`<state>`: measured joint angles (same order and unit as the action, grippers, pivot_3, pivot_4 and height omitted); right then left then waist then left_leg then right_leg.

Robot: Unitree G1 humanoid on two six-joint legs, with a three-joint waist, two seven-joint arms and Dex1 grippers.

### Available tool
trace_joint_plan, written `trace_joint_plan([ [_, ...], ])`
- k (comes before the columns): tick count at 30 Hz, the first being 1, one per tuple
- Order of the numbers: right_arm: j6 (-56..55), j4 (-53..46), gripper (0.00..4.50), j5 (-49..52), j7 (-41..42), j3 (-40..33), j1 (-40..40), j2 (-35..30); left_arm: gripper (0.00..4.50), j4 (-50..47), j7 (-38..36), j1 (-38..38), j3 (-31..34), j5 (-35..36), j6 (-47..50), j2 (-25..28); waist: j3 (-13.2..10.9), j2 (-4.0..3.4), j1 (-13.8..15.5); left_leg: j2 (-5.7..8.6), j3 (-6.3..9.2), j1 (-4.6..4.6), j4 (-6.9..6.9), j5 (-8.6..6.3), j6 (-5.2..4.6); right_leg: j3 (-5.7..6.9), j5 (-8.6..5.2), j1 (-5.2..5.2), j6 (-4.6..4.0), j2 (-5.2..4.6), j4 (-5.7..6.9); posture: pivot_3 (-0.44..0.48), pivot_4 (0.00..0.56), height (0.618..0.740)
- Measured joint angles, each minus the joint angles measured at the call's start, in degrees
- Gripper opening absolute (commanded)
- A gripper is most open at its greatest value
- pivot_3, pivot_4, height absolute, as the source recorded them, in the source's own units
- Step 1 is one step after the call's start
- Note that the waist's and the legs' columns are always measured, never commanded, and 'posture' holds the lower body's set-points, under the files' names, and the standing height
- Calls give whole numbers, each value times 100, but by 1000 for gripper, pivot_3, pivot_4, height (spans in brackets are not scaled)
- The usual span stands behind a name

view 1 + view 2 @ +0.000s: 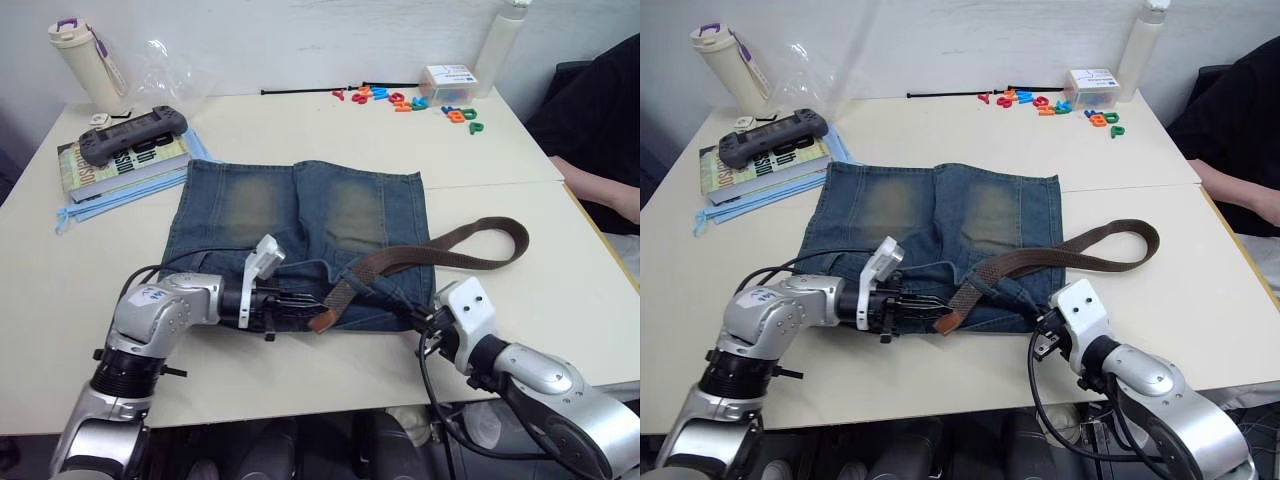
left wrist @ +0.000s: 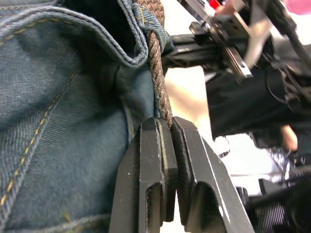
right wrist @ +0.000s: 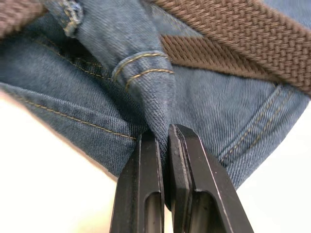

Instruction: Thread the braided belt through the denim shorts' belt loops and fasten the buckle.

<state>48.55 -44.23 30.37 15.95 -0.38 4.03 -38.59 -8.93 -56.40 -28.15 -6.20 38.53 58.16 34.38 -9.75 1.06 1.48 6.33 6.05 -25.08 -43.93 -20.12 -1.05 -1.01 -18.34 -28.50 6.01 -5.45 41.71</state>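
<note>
On the worktop (image 1: 300, 390) the denim shorts (image 1: 300, 215) lie flat, waistband toward the robot. At this waistband the left claw (image 2: 167, 127) is clamped on the braided belt (image 1: 450, 250), and the right claw (image 3: 163, 138) is pinched on a denim fold. Behind lie books (image 1: 120, 165), a controller (image 1: 133, 132) and coloured letters (image 1: 405, 100).
</note>
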Motion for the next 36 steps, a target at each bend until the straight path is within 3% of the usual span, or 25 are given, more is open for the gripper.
trace_joint_plan([
  [6,-26,100,35,81,444,-57,-146,-71,0,330,-711,-49,-332,-418,-1097,556,-1,-1,5,-1,0,-1,0,0,0,0,0,0,-3,-1,-1,0,150,659],
  [13,133,276,35,288,462,-160,-357,144,0,1079,-961,-351,-674,-1063,-2399,567,-1,0,4,-1,0,-4,0,-1,-2,1,1,-1,-5,-3,-2,0,150,659],
  [20,574,435,35,496,176,-371,-493,589,0,1229,-962,-368,-693,-1075,-2374,442,-1,0,4,0,1,-6,-1,-1,-3,1,2,-4,-4,-3,0,0,150,659],
  [36,780,546,35,566,151,-493,-577,727,0,1154,-1054,-362,-690,-954,-1981,464,-1,-1,3,1,1,-5,-1,-1,-3,1,2,-4,-4,-3,0,0,150,659],
])
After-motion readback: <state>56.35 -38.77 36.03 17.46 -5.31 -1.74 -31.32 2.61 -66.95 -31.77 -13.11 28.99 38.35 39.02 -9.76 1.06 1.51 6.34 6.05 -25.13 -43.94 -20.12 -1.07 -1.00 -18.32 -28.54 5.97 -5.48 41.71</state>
